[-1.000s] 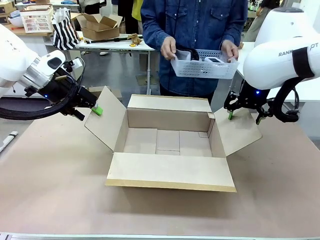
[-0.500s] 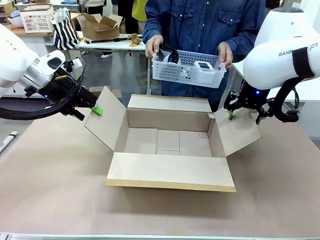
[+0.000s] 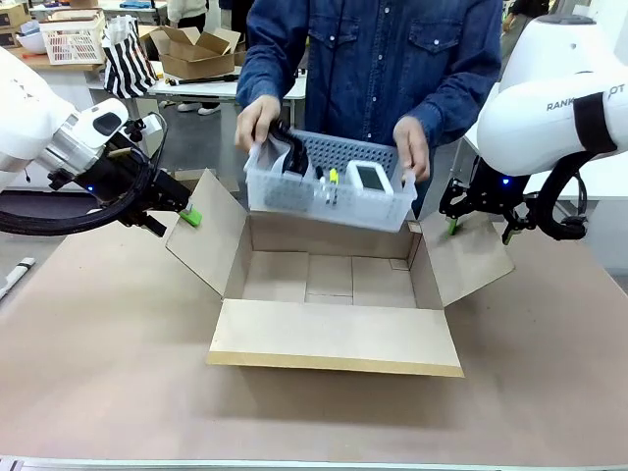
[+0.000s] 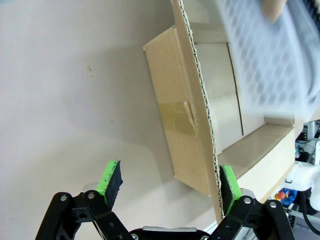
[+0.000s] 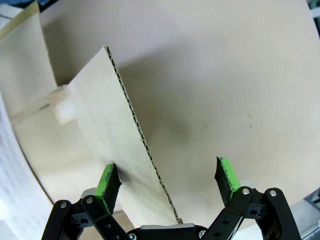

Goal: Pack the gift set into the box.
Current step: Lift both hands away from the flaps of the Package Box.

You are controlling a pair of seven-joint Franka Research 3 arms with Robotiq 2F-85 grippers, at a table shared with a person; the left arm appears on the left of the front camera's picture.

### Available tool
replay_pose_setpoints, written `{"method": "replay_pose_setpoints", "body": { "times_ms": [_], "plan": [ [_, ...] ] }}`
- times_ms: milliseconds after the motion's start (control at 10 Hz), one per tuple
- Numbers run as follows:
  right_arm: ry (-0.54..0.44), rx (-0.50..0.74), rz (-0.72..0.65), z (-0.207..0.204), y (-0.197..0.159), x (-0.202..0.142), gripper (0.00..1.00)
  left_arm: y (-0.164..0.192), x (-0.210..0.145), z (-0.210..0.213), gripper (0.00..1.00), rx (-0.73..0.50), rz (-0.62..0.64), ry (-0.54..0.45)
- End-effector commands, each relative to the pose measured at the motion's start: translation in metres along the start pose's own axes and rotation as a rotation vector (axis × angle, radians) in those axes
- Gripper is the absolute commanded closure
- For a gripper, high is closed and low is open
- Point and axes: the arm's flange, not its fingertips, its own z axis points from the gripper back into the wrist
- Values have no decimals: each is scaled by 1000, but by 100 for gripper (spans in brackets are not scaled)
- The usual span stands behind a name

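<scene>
Basket (image 3: 329,194) is being lowered from top-centre toward the box (image 3: 334,339) by the person (image 3: 373,59) — packing judged only beginning; left gripper (image 4: 167,185) and right gripper (image 5: 166,181) are being held released, astride side flaps (image 3: 201,240).

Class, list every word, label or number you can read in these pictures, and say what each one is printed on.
"RANK": on the white casing of the right arm, part of a longer word.
"PT": further along the same casing, cut off at the picture's edge.
The box: plain cardboard, no print.
The white gadget: its screen is too small to read.
</scene>
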Motion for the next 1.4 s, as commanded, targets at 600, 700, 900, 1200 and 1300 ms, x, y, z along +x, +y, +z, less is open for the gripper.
{"method": "replay_pose_setpoints", "body": {
  "times_ms": [600, 700, 900, 1200, 1300],
  "plan": [
    [-8, -16, -3, 4, -1, 2, 0, -2, 1, 3, 0, 16, 8, 8],
    [-8, -16, -3, 4, -1, 2, 0, -2, 1, 3, 0, 16, 8, 8],
    [-8, -16, -3, 4, -1, 2, 0, -2, 1, 3, 0, 16, 8, 8],
    [-8, -16, -3, 4, -1, 2, 0, -2, 1, 3, 0, 16, 8, 8],
    [-8, -16, -3, 4, -1, 2, 0, -2, 1, 3, 0, 16, 8, 8]
  ]
}}
